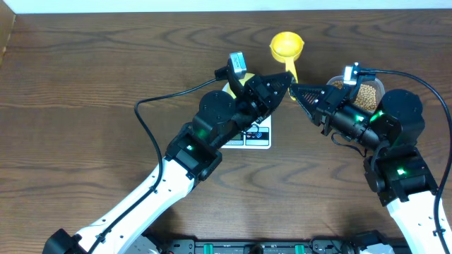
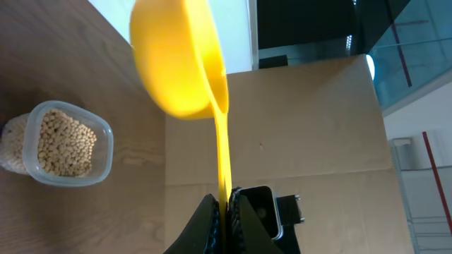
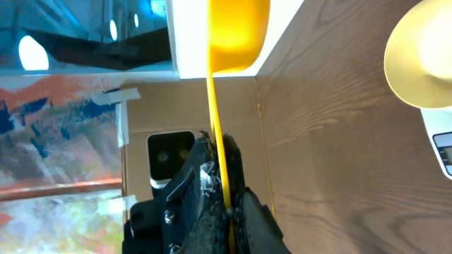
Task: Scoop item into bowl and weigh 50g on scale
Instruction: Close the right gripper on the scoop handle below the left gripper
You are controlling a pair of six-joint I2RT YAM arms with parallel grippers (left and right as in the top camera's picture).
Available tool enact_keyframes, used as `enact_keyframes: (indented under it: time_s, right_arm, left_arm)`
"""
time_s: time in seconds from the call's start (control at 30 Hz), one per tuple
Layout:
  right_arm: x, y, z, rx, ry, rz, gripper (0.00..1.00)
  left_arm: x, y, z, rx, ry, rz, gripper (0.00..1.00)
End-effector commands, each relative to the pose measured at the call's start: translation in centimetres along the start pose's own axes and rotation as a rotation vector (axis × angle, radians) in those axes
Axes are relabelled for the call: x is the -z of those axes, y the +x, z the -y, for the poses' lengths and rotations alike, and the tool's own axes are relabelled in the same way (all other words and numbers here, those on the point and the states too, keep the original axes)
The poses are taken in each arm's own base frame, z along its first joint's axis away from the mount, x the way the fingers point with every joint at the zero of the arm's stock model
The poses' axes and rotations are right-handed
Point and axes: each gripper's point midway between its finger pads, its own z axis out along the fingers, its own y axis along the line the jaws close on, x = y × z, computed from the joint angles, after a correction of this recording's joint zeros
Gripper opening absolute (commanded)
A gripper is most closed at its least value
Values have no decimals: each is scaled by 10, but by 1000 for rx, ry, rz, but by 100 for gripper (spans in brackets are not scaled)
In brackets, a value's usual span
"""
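Dark wood-grain table [image 1: 106, 70] filled the overhead view, with cardboard panels and a window behind it in the wrist views.

At the middle of the table the left gripper [image 2: 226, 208] was clamped on the thin handle of a bright yellow scoop [image 2: 176, 63]. Its two black fingers were pressed to either side of the handle's lower end. The right gripper [image 3: 220, 159] was closed on the same handle, which ran straight down between its fingers. Seen from above, the two grippers met tip to tip just below the scoop's cup, the left [image 1: 281, 80] coming from the scale side and the right [image 1: 298, 90] from the tub side. The scoop [image 1: 287, 46] was lifted off the table with its cup pointing toward the far edge.

The beans [image 2: 65, 144] lay in a clear rounded-rectangular plastic tub [image 2: 104, 134], which stood on the table to the right of the grippers, close by the right wrist [image 1: 378, 85].

The small pale yellow bowl [image 3: 420, 63] sat on the white scale [image 3: 441, 152]. From overhead the left arm covered most of both, leaving the scale's front panel [image 1: 258, 134] showing beneath the forearm. Whether the bowl held any beans could not be told.
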Motion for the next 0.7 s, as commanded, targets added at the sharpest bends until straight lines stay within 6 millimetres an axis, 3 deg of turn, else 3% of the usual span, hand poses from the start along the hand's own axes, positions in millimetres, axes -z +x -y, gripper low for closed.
enact_keyframes:
  time_s: [0.0,0.17,0.2,0.3,0.37,0.67]
  right_arm:
    - [0,-2,-6,8,-8,14,2]
    - [1,-2,-7,42,-10,15,2]
    - [1,-2,-8,54,-11,16,1]
    - [2,-1,-9,96,-15,17,1]
    - [2,-1,-9,145,-14,15,1]
    - [4,19,-12,263,-49,-101,1]
  left_arm:
    - [2,1,18,-7,41,-14,8]
    - [2,1,16,-44,34,-14,9]
    - [2,1,16,-68,35,-14,17]
    - [2,1,16,-139,35,-12,56]
    - [2,1,16,-171,36,-10,68]
    - [2,-4,15,-270,32,1,67]
